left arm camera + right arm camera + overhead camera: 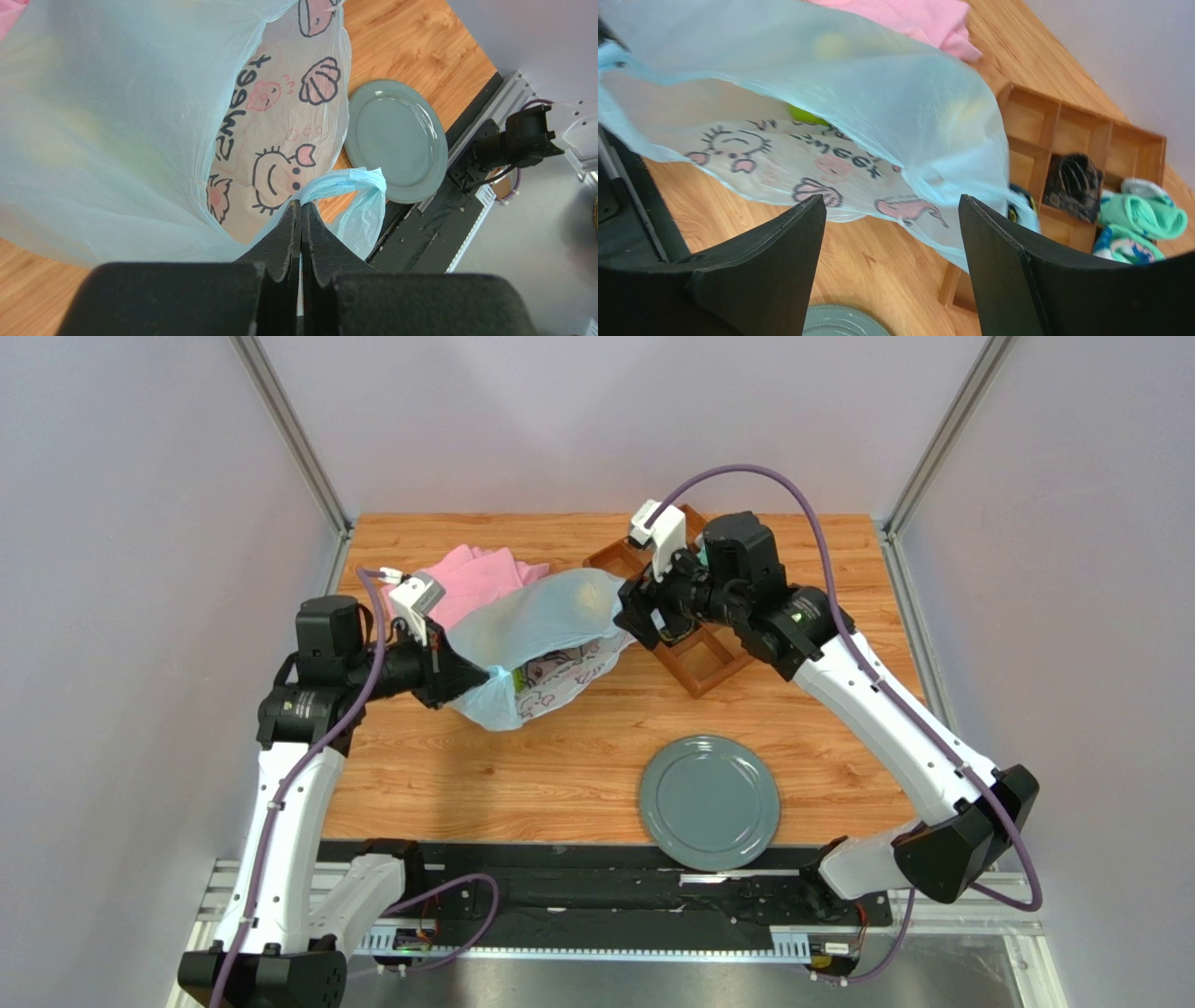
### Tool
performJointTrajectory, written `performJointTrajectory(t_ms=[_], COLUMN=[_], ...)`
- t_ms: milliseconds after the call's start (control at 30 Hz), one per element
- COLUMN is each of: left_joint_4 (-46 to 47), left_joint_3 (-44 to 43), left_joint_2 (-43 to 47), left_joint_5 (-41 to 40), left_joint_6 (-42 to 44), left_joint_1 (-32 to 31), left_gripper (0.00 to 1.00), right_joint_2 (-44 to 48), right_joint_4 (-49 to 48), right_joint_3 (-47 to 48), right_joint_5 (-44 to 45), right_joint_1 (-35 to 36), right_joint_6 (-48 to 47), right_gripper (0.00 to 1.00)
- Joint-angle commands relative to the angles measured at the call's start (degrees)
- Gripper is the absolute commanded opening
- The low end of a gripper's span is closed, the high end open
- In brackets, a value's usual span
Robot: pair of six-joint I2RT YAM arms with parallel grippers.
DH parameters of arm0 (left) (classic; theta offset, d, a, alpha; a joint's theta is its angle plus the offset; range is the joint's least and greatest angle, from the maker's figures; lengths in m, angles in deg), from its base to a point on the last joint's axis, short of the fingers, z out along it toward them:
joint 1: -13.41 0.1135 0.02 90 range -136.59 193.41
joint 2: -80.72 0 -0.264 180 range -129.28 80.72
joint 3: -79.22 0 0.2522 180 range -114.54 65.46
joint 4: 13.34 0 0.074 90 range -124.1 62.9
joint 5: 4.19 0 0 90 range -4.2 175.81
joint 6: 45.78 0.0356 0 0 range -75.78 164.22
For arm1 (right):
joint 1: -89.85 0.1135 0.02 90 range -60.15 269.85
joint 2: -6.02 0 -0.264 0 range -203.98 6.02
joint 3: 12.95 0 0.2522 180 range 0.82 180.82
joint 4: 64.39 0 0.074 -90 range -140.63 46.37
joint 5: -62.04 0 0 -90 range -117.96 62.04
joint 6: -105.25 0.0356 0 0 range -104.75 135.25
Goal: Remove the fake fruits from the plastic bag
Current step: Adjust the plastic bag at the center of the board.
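Note:
The pale-blue plastic bag [540,637] with a cartoon print lies stretched across the back of the table. My left gripper [477,676] is shut on one loop handle [345,183] at the bag's near-left corner and holds it up. My right gripper [627,616] is open and empty at the bag's right end, its jaws wide apart over the bag's lower edge [927,210]. A lime-green fruit [806,115] and pale yellow fruits [831,44] show dimly through the plastic. The other fruits are hidden inside.
A grey-green plate [709,801] sits near the front. A wooden compartment tray [701,651] with rolled socks [1141,217] stands behind my right gripper. A pink cloth [474,577] lies behind the bag.

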Motion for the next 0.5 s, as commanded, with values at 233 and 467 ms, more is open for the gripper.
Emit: performJointTrajectory(t_ms=[233,467], left_joint_4=[-2.57,-4.77], left_joint_3=[-3.78,-4.93], left_joint_2=[5.27,8.78], left_joint_5=[-2.7,-2.26], left_joint_6=[-0.35,-2.63], left_joint_1=[-0.18,-0.18], left_gripper=[0.0,0.0], right_joint_2=[-9.05,-22.33], right_joint_4=[-5.45,-8.61], right_joint_3=[3.76,7.45], right_joint_5=[3.85,0.32], right_joint_1=[5.91,9.15], right_joint_6=[8.43,13.71], right_gripper=[0.66,0.42])
